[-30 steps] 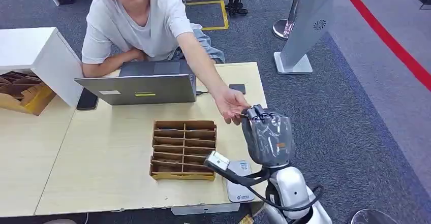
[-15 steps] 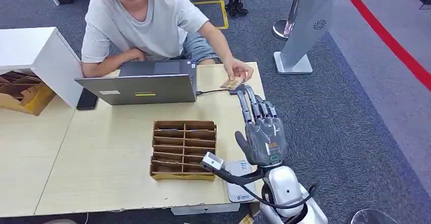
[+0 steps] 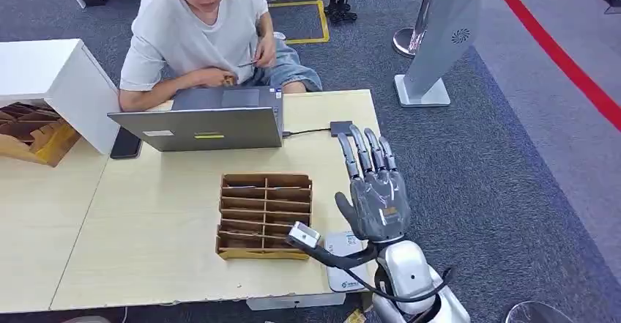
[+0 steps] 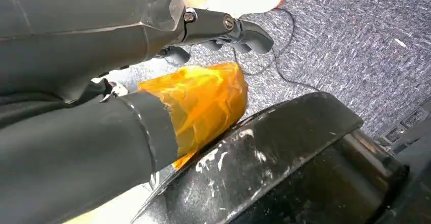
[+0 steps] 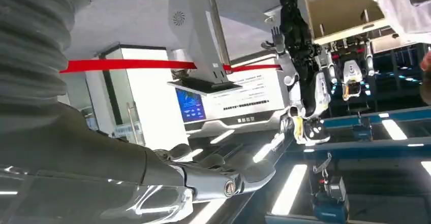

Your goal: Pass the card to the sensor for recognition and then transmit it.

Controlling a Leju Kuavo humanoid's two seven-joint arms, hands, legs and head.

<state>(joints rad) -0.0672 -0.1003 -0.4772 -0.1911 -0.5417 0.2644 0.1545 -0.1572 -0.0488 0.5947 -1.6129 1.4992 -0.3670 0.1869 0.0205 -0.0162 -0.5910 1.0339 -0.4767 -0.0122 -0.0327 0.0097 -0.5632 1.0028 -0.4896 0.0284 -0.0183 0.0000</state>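
Observation:
My right hand (image 3: 375,191) hovers over the table's right edge, palm down, fingers spread and straight, with nothing in it. In the right wrist view its fingers (image 5: 218,176) stretch out bare. The white sensor box (image 3: 344,263) lies on the table just under that wrist. Across the table the person (image 3: 198,37) has both hands drawn in at the chest, holding what looks like the thin card (image 3: 247,64). My left hand (image 4: 223,26) hangs beside my body over the carpet, its fingers loosely extended and holding nothing.
A brown slotted card organiser (image 3: 265,215) sits mid-table, left of the sensor. A grey laptop (image 3: 201,121) stands at the far edge, its cable running to a small black adapter (image 3: 341,127). A phone (image 3: 125,143) lies left. A kiosk stand (image 3: 439,37) rises on the carpet.
The person took the card from my right hand and pulled it back to the chest. My right hand opened from a closed grip to spread fingers and sank slightly towards me.

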